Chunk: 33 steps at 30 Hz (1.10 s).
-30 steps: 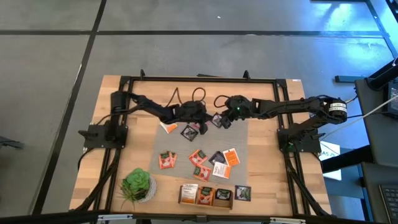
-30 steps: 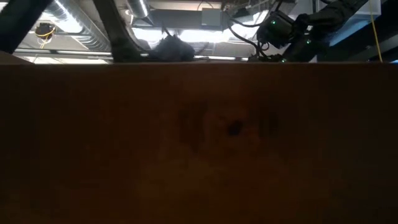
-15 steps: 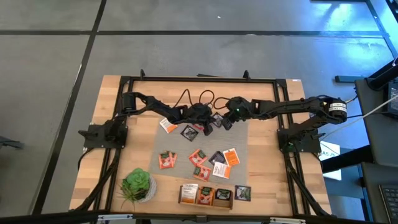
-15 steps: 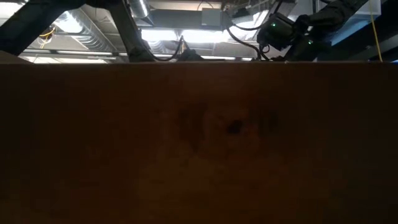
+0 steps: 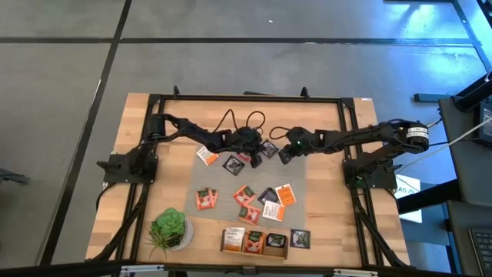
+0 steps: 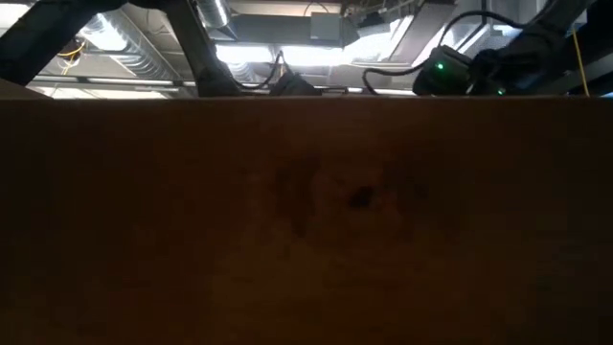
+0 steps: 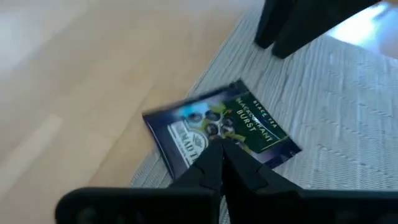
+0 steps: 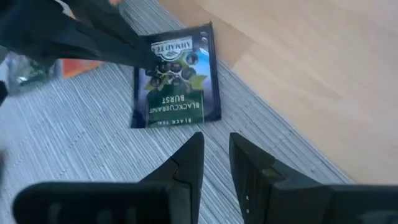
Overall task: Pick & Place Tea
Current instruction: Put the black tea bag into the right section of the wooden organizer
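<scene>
Lying under the left hand, the blackcurrant sachet.

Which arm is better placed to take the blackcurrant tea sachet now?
Probably the left. The left hand is shut with its tips on the blackcurrant sachet at the grey mat's edge; the right hand stands apart from it, empty.

Two black jointed arms, looping black cables, tapered matte-black claw fingers.
</scene>
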Tool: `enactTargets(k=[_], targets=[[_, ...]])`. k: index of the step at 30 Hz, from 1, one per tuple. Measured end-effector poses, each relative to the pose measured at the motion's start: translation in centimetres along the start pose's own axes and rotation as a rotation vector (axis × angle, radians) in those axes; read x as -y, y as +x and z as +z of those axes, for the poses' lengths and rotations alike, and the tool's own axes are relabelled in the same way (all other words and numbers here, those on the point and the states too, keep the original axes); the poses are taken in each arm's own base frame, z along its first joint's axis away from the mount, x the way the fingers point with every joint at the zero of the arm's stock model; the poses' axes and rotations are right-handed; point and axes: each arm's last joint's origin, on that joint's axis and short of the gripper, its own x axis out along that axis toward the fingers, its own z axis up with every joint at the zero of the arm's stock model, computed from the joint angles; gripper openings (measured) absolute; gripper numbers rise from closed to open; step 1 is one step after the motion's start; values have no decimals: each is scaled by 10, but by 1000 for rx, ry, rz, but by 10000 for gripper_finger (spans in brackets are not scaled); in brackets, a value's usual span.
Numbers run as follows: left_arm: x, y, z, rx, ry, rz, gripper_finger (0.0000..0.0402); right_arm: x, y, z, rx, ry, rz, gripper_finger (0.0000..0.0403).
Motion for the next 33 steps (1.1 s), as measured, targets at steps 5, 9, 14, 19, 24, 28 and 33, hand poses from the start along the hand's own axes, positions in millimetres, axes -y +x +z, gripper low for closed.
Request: enactTargets(k=[5,9,14,19,24,28,33], targets=[[0,-6,8,17,38,62,2,0,2,-1,54,22,44,79],[-3,-3,-2,-50,12,89,3,-1,1,1,69,23,56,79],[-3,-4,-5,-83,11,121,1,-4,1,0,58,24,93,79],[-3,-4,-5,-81,-9,125,2,-9,1,-3,48,19,124,80],[-3,-4,-6,-95,-16,127,2,-12,0,-6,42,9,134,113],[-3,-4,-6,-100,-31,129,2,-14,0,-6,47,8,145,169],[-3,-4,-7,-111,-48,100,2,-16,-1,-4,67,64,166,238]])
